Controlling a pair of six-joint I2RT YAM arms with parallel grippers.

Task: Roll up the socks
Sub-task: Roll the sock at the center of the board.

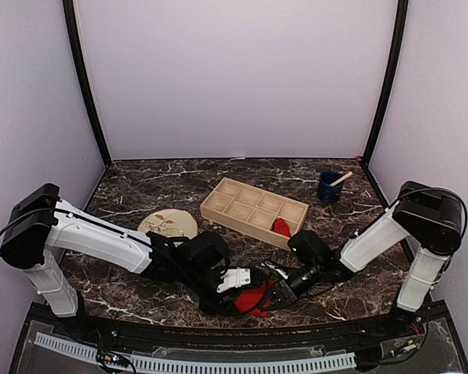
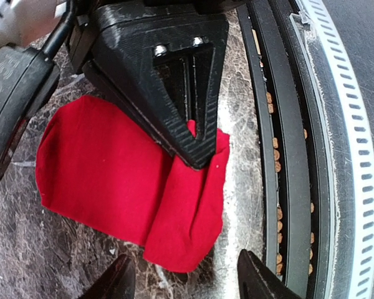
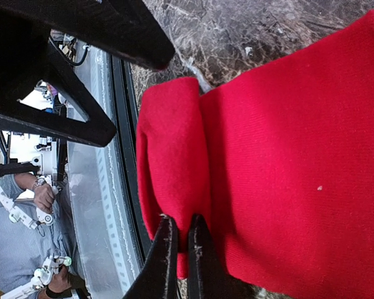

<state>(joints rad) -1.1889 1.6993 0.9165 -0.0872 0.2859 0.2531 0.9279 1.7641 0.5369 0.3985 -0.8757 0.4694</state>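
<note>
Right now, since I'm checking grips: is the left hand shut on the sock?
No, the left hand is open, its fingers spread apart beside the sock.

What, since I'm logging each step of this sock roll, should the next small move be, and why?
Probably close the open left gripper on the folded end of the red sock to take it over. Only one fold is made, the right gripper is shut on it, and the left gripper holds nothing.

Pale lilac walls (image 1: 234, 78) are enclosing a dark marble table (image 1: 132, 191); black posts (image 1: 84, 86) are running up both back corners.
</note>
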